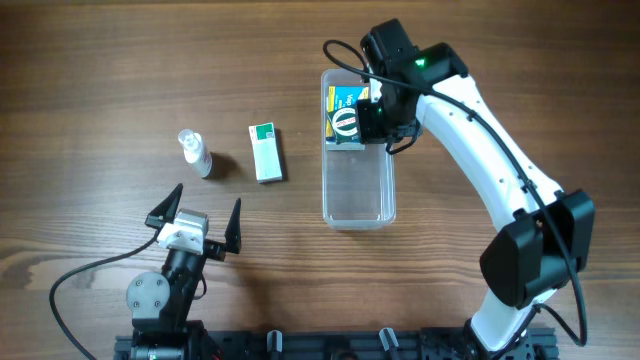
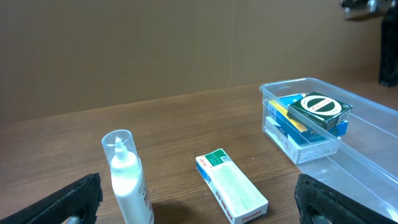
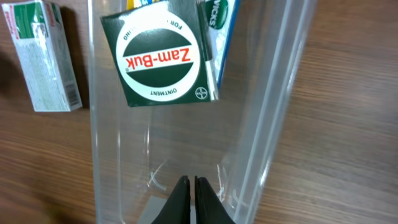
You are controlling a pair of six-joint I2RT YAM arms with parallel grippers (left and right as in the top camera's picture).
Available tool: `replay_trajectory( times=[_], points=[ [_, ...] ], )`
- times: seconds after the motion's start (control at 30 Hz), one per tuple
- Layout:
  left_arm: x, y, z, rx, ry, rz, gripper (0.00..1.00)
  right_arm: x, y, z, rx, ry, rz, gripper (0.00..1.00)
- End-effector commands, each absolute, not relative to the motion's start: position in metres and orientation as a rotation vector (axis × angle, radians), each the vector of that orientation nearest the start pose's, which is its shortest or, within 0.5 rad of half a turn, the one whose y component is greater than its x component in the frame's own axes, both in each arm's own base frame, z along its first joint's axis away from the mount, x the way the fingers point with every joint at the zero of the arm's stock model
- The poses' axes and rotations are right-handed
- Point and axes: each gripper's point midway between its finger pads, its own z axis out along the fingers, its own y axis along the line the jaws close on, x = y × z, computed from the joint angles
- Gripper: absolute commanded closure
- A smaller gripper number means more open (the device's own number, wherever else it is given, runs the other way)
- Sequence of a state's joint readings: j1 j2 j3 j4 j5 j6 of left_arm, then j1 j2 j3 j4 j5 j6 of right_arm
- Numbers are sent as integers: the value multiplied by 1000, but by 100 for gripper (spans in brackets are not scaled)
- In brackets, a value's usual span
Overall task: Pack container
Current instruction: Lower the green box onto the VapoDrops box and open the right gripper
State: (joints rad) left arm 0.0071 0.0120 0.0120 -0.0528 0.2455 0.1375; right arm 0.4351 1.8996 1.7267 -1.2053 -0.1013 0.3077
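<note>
Green box (image 3: 163,57) lies on a blue box (image 1: 345,98) in the container (image 1: 358,212).
Right gripper (image 3: 191,182) is pinched closed over it (holding nothing); left gripper (image 1: 208,197) is spread wide.

Soft, even light; faint short shadows on the brown wooden worktop (image 1: 100,80), mild glare on the clear plastic rectangular tub (image 1: 358,190).

Robot lab bench, not a home. Wood-grain table (image 1: 100,80), two robot arms (image 1: 480,150) set at a black rail (image 1: 330,345) along its edge, plain brown backdrop (image 2: 155,50) behind. Small props laid out: clear container (image 1: 358,195), spray bottle (image 1: 195,152), green-white box (image 1: 266,152).
</note>
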Motion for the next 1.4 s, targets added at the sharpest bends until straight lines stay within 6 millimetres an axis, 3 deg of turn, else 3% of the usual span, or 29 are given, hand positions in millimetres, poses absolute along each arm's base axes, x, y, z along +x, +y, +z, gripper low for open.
replay_trajectory(
  times=[0.0,0.17,0.4,0.6,0.93,1.1,1.37],
  points=[
    [242,-40,162,296,1597,-89,0,351,206,122,-260,3027,393,96],
    [242,-40,162,296,1597,-89,0,337,218,109,-276,3089,369,96],
    [242,-40,161,296,1603,-90,0,325,217,101,-254,3152,335,96],
    [242,-40,160,296,1604,-90,0,344,225,86,-259,3103,347,96],
    [242,-40,160,296,1604,-90,0,358,224,76,-253,3067,300,96],
    [242,-40,160,296,1604,-90,0,364,226,58,-254,3075,276,96],
    [242,-40,160,296,1604,-90,0,376,224,62,-255,3031,236,95]
  ],
)
